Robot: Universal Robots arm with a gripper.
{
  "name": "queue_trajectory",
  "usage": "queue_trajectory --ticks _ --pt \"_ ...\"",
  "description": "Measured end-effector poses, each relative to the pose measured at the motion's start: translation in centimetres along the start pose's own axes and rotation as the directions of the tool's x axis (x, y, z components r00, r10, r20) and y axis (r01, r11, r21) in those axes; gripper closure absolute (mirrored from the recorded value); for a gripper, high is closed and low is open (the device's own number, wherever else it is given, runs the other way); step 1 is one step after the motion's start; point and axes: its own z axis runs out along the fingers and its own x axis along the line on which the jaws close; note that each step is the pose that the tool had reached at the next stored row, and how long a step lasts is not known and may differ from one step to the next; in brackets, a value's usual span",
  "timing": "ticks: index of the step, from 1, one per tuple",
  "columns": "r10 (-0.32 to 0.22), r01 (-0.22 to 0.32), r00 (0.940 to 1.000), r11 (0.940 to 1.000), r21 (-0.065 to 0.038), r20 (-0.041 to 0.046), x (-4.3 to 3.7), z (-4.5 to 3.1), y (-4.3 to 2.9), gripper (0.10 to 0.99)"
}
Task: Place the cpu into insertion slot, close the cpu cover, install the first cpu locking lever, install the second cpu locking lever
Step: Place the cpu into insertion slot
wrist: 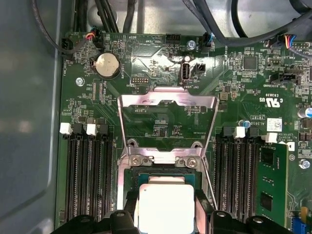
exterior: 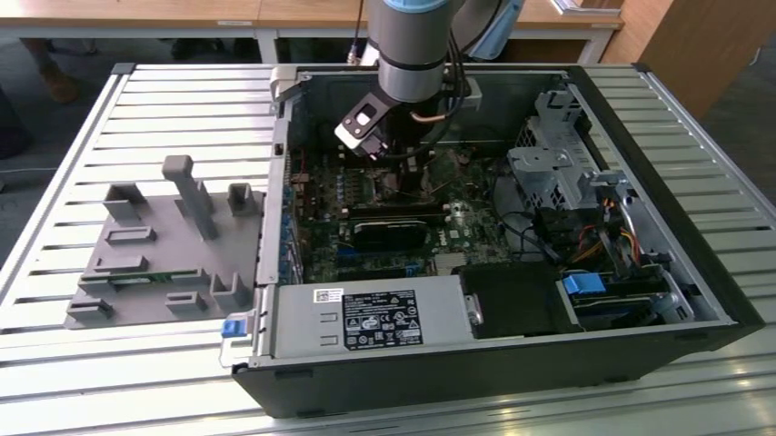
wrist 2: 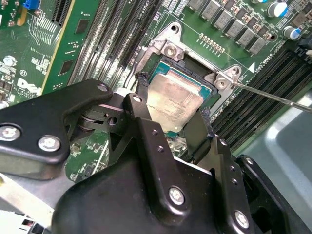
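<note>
The cpu (wrist 2: 171, 101), a small square chip with a silver-grey top, sits between the two black fingers (wrist 2: 140, 92) of my gripper (wrist 2: 173, 97), which is shut on its opposite edges. It is held low over, or just in, the insertion slot (wrist 2: 194, 62), whose dark socket and silver rim show around it. In the first wrist view the cpu (wrist: 165, 207) lies at the socket (wrist: 161, 171), and the cpu cover (wrist: 168, 100) stands swung up and open beyond it. A thin locking lever (wrist 2: 273, 95) sticks out from the socket's corner. In the exterior view the gripper (exterior: 406, 177) reaches down into the computer case.
Long black memory slots (wrist: 87, 180) flank the socket on both sides. The green motherboard (exterior: 363, 204) lies in the open case (exterior: 631, 118) with a memory module, cables and a drive cage (exterior: 552, 173). A grey fixture tray (exterior: 164, 245) stands at the exterior view's left.
</note>
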Motion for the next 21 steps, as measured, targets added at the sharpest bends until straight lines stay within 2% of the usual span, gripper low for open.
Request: queue_trajectory --ticks 10,15,21 --pt "0.004 -0.004 1.0 1.0 0.004 0.0002 0.12 0.3 -0.01 0.545" --pt "0.005 -0.005 1.0 1.0 0.004 -0.0056 0.13 0.27 0.01 0.545" --pt "0.006 -0.006 1.0 1.0 0.005 -0.0055 0.12 0.49 0.0 0.545"
